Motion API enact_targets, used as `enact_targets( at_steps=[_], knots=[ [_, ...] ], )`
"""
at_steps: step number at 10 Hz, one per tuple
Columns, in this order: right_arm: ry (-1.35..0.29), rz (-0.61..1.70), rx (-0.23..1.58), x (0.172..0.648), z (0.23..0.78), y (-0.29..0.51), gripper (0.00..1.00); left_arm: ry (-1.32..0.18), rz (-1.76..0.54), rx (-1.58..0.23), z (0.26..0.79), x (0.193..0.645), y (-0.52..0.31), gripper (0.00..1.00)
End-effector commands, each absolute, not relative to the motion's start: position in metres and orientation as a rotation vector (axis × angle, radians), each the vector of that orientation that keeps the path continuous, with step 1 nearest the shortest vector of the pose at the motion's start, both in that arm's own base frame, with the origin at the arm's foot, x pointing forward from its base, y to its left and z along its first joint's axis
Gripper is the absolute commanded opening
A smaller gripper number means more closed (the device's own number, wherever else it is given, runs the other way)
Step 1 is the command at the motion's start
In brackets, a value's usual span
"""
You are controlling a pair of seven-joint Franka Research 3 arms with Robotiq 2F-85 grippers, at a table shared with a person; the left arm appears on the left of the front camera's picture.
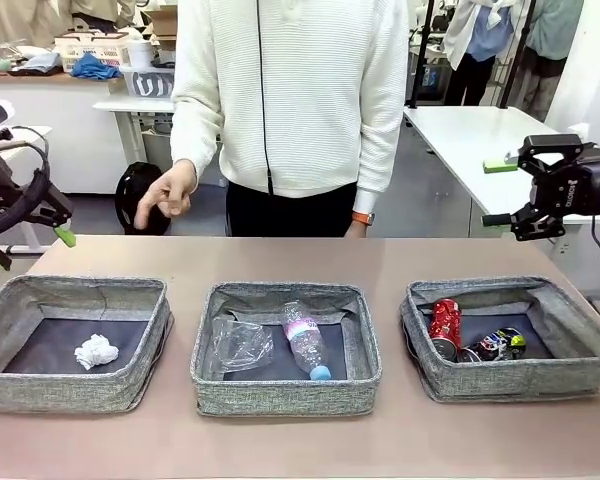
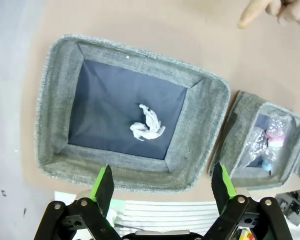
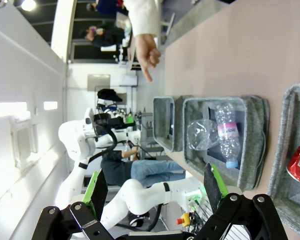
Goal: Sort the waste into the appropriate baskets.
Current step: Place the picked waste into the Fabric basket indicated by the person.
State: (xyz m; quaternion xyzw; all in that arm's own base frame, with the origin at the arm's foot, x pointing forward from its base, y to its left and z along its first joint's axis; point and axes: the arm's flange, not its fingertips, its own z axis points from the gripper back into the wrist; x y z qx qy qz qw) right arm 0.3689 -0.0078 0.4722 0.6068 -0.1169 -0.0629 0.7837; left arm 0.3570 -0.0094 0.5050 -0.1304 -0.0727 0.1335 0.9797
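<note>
With the paper wad (image 2: 147, 124) in the left basket (image 1: 40, 300), bottles (image 1: 305, 340) in the middle and cans (image 1: 445, 328) in the right, only the left gripper is still retreating, high above the baskets.

White side tables (image 1: 485, 135), grey floor, cluttered shelf behind
</note>
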Motion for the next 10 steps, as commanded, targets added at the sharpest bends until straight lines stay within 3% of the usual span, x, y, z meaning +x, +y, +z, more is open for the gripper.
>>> enact_targets(
  at_steps=[1,2,5,6,10],
  knots=[
    [-0.255,-0.155,1.328,0.372,0.477,-0.005,1.00,-0.059,0.171,-0.399,0.517,0.354,-0.005,1.00],
    [-0.255,-0.155,1.328,0.372,0.477,-0.005,1.00,0.092,-0.012,-0.831,0.553,0.340,-0.001,1.00],
    [-0.255,-0.155,1.328,0.372,0.477,-0.005,1.00,0.164,-0.259,-1.278,0.570,0.331,0.012,1.00],
    [-0.255,-0.155,1.328,0.372,0.477,-0.005,1.00,0.179,-0.307,-1.358,0.555,0.332,0.022,1.00],
    [-0.255,-0.155,1.328,0.372,0.477,-0.005,1.00,-0.016,-0.161,-1.465,0.488,0.317,0.081,1.00]
  ],
)
